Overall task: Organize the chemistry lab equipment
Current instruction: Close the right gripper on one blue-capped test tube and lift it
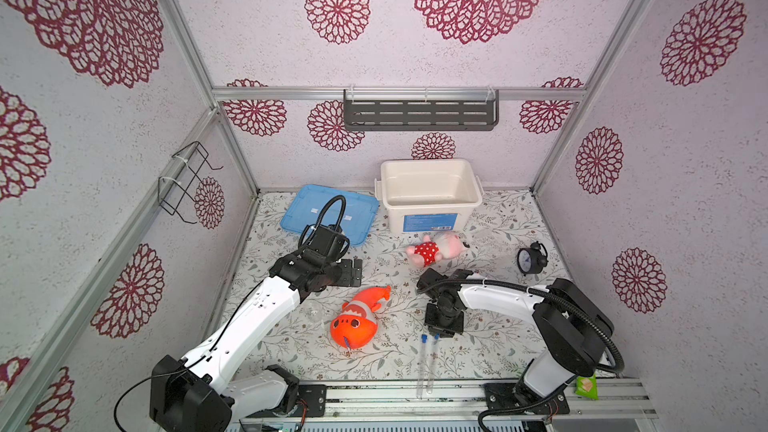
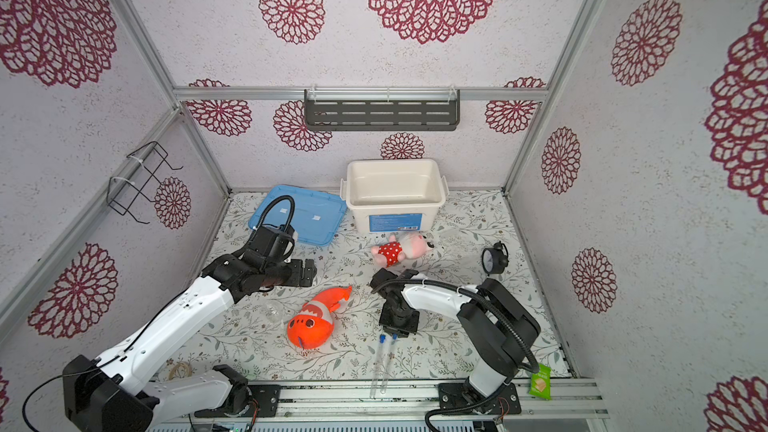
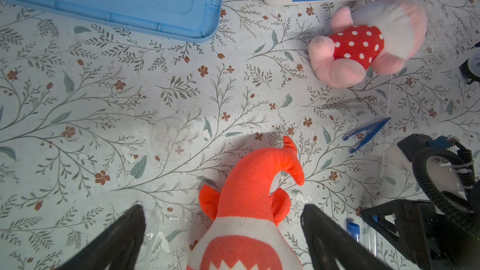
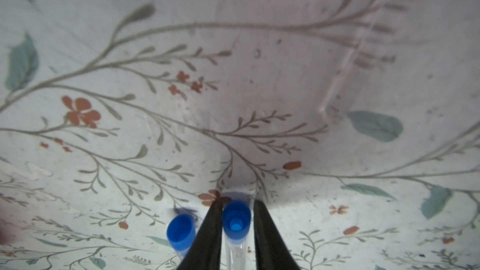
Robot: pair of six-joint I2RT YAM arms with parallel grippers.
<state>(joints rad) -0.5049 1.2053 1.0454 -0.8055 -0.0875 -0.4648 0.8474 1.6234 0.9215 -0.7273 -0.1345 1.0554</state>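
Your right end effector (image 4: 237, 203) stands low over the bench (image 4: 285, 74), its fingers set close on either side of the cap of one blue-capped tube (image 4: 236, 223). One finger sits in the narrow gap between that cap and the second tube (image 4: 181, 229) lying just beside it, and you cannot tell from these views whether the pads press the cap or merely bracket it. Taking it at the cap end looks sensible: the tubes lie flat and side by side, and the cap probably offers firmer purchase than the slick clear wall. Your left end effector (image 3: 222, 205) is spread wide and holds nothing, hovering above the tail of the orange plush fish (image 3: 249, 172), which is not lab equipment. The dark blue tweezers (image 3: 366, 135) lie apart from the fish, and the open white bin (image 1: 430, 204) at the back is likely the destination.
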